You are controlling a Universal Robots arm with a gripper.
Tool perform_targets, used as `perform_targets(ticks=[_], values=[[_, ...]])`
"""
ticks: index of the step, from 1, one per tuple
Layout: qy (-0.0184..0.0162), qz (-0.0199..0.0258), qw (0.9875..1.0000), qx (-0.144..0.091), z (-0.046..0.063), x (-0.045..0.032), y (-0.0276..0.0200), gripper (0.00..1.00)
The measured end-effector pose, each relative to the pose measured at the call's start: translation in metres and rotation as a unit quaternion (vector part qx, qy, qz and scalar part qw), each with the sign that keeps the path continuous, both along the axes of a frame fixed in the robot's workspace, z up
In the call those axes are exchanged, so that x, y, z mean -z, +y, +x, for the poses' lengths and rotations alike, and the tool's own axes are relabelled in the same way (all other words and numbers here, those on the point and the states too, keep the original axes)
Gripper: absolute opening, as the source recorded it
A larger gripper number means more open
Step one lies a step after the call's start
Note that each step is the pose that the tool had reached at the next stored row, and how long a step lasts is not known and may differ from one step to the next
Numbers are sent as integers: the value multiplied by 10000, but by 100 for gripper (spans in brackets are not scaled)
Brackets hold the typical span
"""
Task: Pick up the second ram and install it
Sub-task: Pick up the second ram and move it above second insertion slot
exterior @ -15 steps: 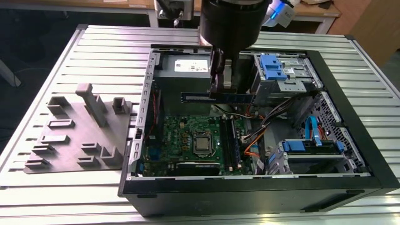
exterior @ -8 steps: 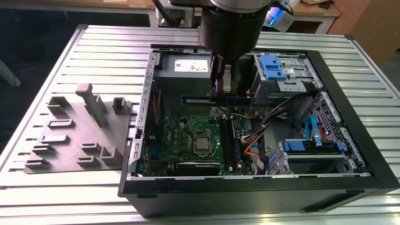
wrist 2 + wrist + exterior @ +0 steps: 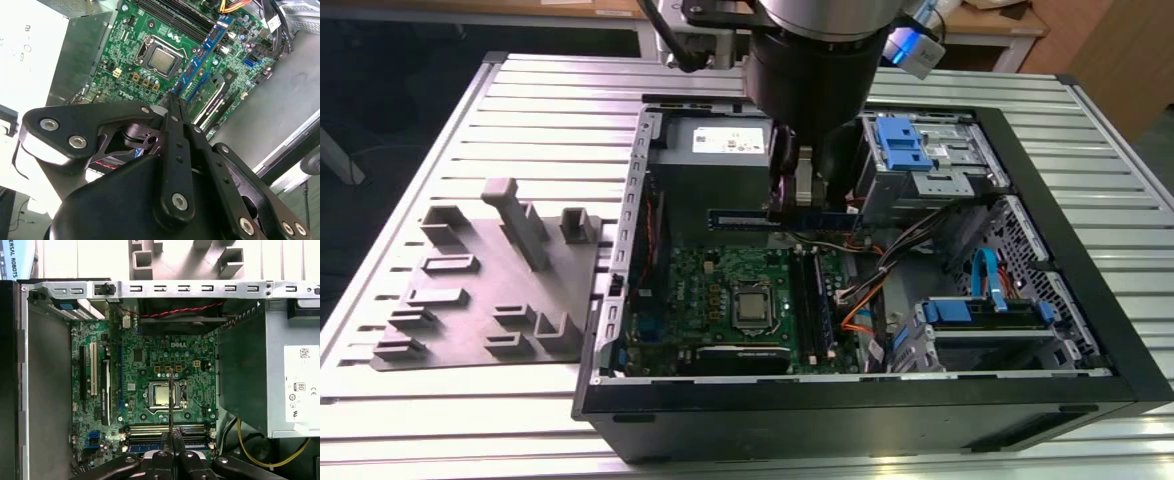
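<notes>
My gripper (image 3: pixel 809 210) hangs over the open computer case, shut on the second ram (image 3: pixel 747 219), a thin dark blue stick held level above the green motherboard (image 3: pixel 707 295). In the second wrist view the second ram (image 3: pixel 200 55) runs out from the closed fingertips (image 3: pixel 172 102) over the board. In the first wrist view the second ram (image 3: pixel 171 400) is edge-on, a thin line crossing the processor socket, with the gripper (image 3: pixel 173 442) below it. The long black memory slots (image 3: pixel 811 300) lie beneath the stick and toward the case's front; another blue stick (image 3: pixel 165 445) sits in one slot.
The case (image 3: pixel 854 400) lies open on a slatted metal table (image 3: pixel 480 420). Inside are a grey power supply (image 3: pixel 720 150), blue-tabbed drive cages (image 3: pixel 907 150), loose cables (image 3: pixel 907 250) and the processor (image 3: pixel 754 305). A grey part holder (image 3: pixel 494 280) stands at the exterior view's left.
</notes>
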State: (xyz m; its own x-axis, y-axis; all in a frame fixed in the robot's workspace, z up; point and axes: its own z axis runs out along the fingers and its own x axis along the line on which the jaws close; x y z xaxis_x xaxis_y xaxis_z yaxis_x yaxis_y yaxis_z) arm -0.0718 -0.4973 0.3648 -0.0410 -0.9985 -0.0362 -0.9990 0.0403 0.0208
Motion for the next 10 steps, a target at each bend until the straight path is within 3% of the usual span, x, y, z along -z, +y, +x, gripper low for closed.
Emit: perform_targets(ticks=[10], values=[[7,0,10000,0,22,76,33,8]])
